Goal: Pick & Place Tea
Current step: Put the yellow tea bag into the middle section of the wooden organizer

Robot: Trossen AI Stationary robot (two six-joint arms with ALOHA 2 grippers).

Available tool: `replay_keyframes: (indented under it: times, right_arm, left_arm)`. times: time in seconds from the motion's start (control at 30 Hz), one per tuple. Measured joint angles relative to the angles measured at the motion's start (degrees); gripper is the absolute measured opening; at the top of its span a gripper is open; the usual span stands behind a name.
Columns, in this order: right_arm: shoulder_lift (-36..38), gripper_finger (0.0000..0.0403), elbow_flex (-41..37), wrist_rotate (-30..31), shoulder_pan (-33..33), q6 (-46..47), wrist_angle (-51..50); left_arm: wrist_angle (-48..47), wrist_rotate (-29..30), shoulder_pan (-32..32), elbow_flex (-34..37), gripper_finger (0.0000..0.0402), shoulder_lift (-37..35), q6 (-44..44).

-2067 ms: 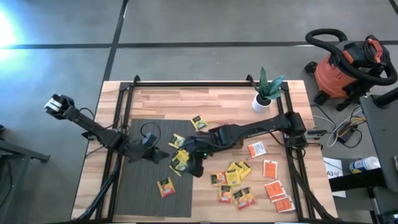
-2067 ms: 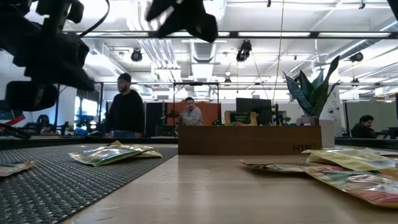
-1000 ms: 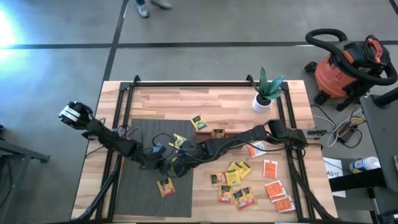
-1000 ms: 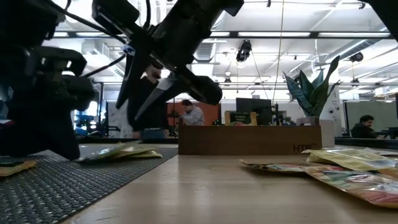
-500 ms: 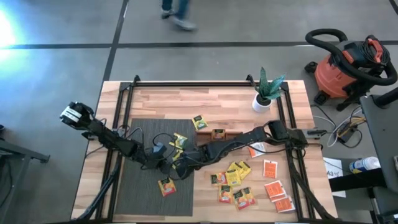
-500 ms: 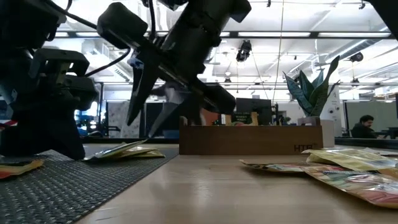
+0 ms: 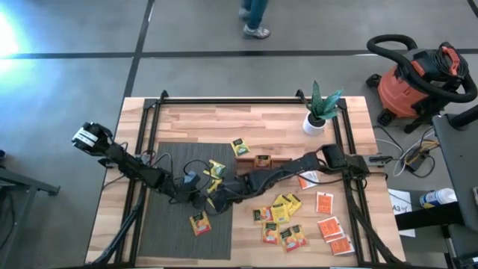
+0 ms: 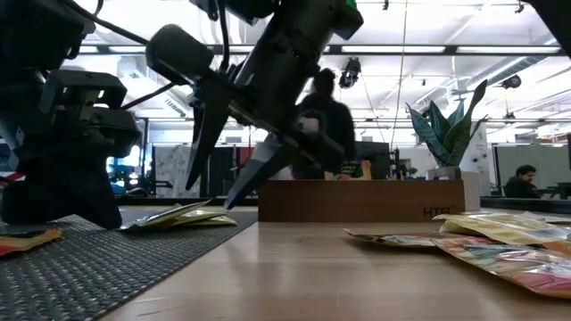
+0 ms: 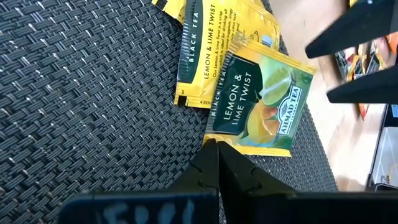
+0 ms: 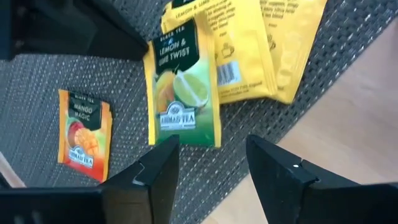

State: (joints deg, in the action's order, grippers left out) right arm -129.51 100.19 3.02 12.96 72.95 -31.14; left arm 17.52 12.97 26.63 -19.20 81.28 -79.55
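Hovering our right gripper (image 10: 208,165), jaws wide and empty, over the lemon sachet (image 10: 181,92) on the mat (image 10: 74,68), we judge a grasp comes next, while our left gripper (image 9: 217,165) sits shut beside it

I see both arms crowding the woven mat (image 7: 160,224) centre: left gripper (image 7: 203,196) and right gripper (image 7: 216,200) nearly meet over the yellow sachets (image 10: 242,43). The mat's left side lies open; the wooden tray (image 8: 357,201) and plant (image 7: 320,108) block the far side.
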Motion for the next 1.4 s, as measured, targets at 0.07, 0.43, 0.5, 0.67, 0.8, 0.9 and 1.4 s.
replay_keyframes:
  times: [0.07,0.43,0.5,0.67,0.8,0.9,1.4]
  right_arm:
    - [-0.1,0.0182,-0.6,-0.1,-0.3,0.0,1.4]
    - [-0.1,0.0182,-3.2,-1.8,-0.9,0.2,6.9]
    - [-0.1,0.0182,-3.7,-1.9,-0.9,0.8,6.9]
    - [-0.1,0.0175,-4.0,-2.0,-0.9,-0.2,9.2]
    - [-0.1,0.0150,-4.0,-2.2,-0.9,-0.5,12.7]
    - [0.0,0.0125,-4.0,-3.9,-1.0,-0.6,13.6]
    - [0.4,0.0015,-4.1,-2.2,-0.1,-4.2,12.9]
  left_arm:
    - [0.0,0.0,0.0,0.0,0.0000,0.0,0.0]
    - [0.0,0.0,-0.1,0.0,0.0000,0.0,0.1]
    - [0.0,-0.3,-0.3,0.0,0.0000,0.0,0.1]
    - [0.1,-0.3,-0.3,0.0,0.0000,0.0,0.2]
    - [0.8,0.0,-0.4,0.1,0.0000,0.0,1.3]
    - [1.0,0.1,-0.4,0.1,0.0000,0.1,1.4]
    - [1.5,2.8,-0.4,-0.3,0.0000,-6.0,2.1]
